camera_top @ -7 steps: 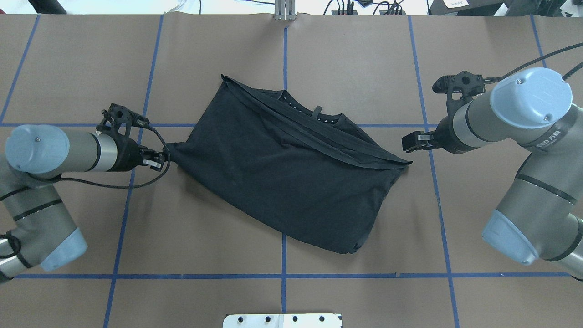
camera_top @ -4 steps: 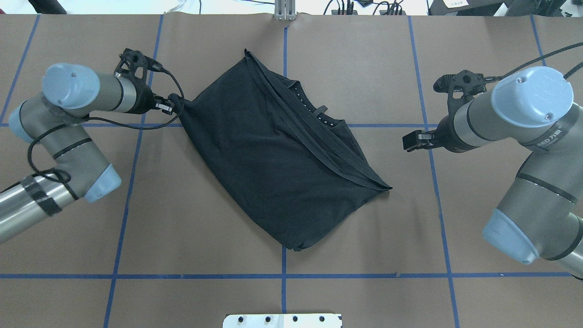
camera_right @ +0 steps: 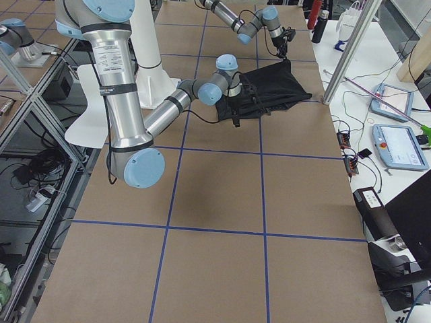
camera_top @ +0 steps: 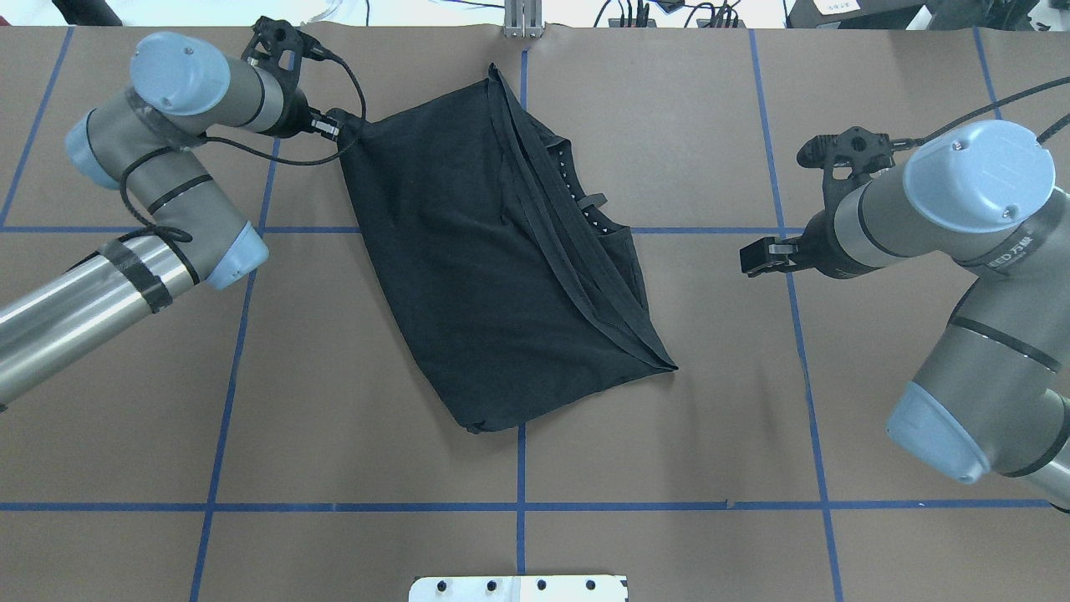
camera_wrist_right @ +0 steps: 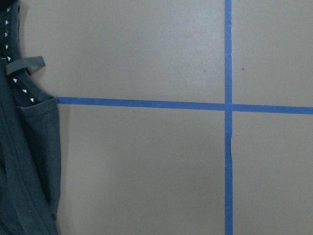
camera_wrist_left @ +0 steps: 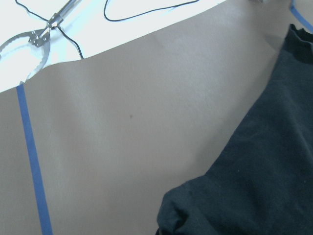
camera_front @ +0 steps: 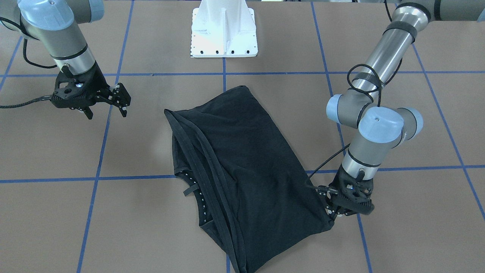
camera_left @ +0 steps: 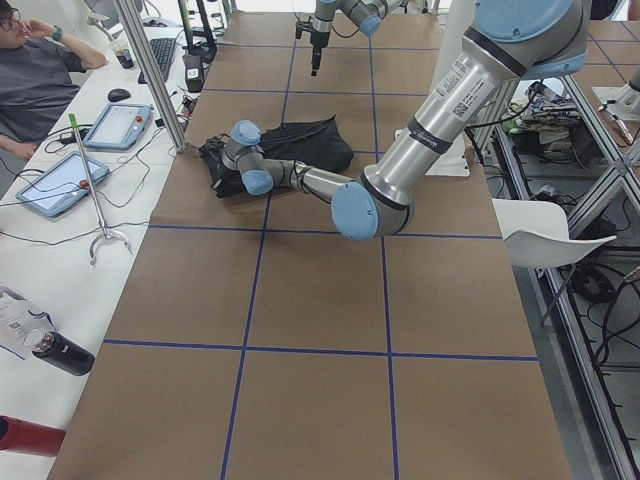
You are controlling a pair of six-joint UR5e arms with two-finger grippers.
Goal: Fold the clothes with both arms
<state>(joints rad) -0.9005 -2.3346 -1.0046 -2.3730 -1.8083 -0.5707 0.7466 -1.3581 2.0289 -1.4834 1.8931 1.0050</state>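
Bright even overhead light, soft shadows, sharp views, white glare past table edge

plain black t-shirt [camera_top: 468, 276], brown table [camera_top: 669, 125]

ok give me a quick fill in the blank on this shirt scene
The left gripper is shut on a ____ of the T-shirt.
The right gripper is ____ and holds nothing.
The neckline lies on the side toward the ____ gripper.
The grid lines on the table are ____.
Missing: corner; open; right; blue.
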